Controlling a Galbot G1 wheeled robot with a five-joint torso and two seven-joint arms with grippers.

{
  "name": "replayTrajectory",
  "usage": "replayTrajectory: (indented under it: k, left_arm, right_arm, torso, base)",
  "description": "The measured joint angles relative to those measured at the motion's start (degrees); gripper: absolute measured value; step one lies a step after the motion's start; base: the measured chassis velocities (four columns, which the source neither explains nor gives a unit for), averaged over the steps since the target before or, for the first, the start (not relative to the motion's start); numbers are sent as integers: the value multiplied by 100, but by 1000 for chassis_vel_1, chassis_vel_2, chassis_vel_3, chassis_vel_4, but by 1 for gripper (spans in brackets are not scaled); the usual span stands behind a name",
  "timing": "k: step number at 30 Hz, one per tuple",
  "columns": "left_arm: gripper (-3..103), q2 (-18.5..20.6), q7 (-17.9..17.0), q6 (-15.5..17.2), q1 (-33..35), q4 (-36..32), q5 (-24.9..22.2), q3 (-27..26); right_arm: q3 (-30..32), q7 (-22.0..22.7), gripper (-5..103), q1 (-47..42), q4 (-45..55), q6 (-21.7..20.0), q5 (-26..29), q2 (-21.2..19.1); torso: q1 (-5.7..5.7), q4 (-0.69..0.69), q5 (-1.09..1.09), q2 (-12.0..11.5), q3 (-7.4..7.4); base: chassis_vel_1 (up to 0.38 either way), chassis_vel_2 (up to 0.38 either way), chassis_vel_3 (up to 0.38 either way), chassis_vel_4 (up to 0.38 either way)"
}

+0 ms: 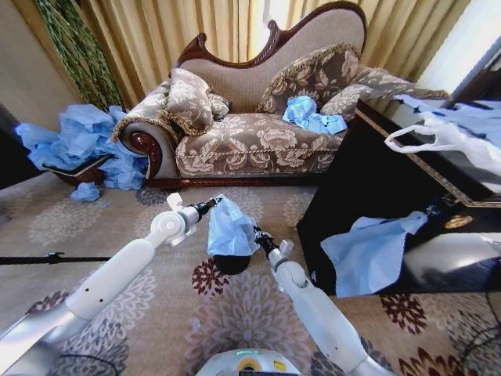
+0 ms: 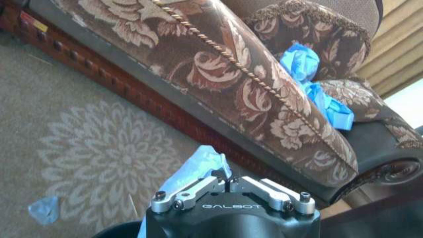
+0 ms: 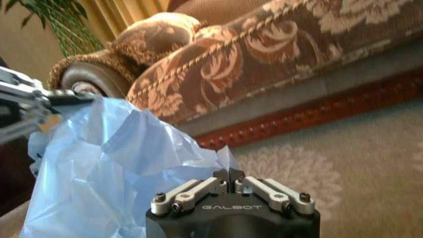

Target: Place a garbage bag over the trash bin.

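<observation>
Starting on the far left, a heap of blue bags point(image 1: 78, 141) lies on the carpet point(image 1: 102, 227) by the sofa point(image 1: 250, 133). Next comes the left gripper point(image 1: 211, 205). It is up in the air in front of the sofa, and its jaws are closed on the top left edge of the garbage bag point(image 1: 230, 229). In the left wrist view the jaws point(image 2: 229, 181) meet with a bit of light-blue film pinched between them.

The garbage bag hangs in the middle, stretched between the two grippers. It is draped over the top of the trash bin point(image 1: 231, 263), and the bin's black bottom peeks out below the film. The bin is over the carpet, near the robot.

The right gripper point(image 1: 257, 234) is at the bag's right side. Its jaws are closed on the film too, as the right wrist view point(image 3: 229, 174) shows.

Farther right, crumpled blue bags point(image 1: 311, 116) sit on the sofa seat. A flat light-blue bag point(image 1: 374, 251) hangs off the dark tabletop point(image 1: 462, 235), and a white bag point(image 1: 450, 139) with handles lies on top.
</observation>
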Motion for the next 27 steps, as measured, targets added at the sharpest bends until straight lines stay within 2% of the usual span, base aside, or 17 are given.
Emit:
replayTrajectory:
  k: [12, 17, 20, 22, 23, 25, 27]
  left_arm:
    - [0, -638, 324, -360, -517, 959, 383, 546]
    - [0, -836, 670, -604, -637, 1288, 481, 693]
    - [0, -774, 876, -676, -518, 1266, 479, 674]
    - [0, -596, 1087, -710, -324, 1155, 468, 626]
    - [0, -596, 1087, -710, -324, 1155, 468, 626]
    - [0, -356, 1378, -721, -57, 972, 445, 508]
    - [0, -268, 1473, -721, 44, 891, 426, 455]
  right_arm:
    - [69, -25, 0, 186, -140, 377, -95, 199]
    - [183, -182, 0, -135, -22, 795, -96, 191]
    - [259, -286, 0, -413, 128, 972, -88, 150]
    - [337, -391, 0, -727, 274, 1132, -88, 107]
    - [337, -391, 0, -727, 274, 1132, -88, 107]
    - [408, -537, 0, -1102, 464, 1328, -90, 59]
    - [441, -614, 0, -1265, 540, 1389, -97, 49]
  torso:
    - [0, 0, 0, 0, 0]
    - [1, -1, 0, 0, 0]
    - [0, -1, 0, 0, 0]
    - [0, 1, 0, 0, 0]
    - [0, 1, 0, 0, 0]
    - [-1, 2, -1, 0, 0]
    - [-1, 2, 0, 0, 0]
  base:
    - [0, 0, 0, 0]
    - [0, 0, 0, 0]
    - [0, 0, 0, 0]
    - [0, 0, 0, 0]
    - [0, 0, 0, 0]
    - [0, 0, 0, 0]
    - [0, 0, 0, 0]
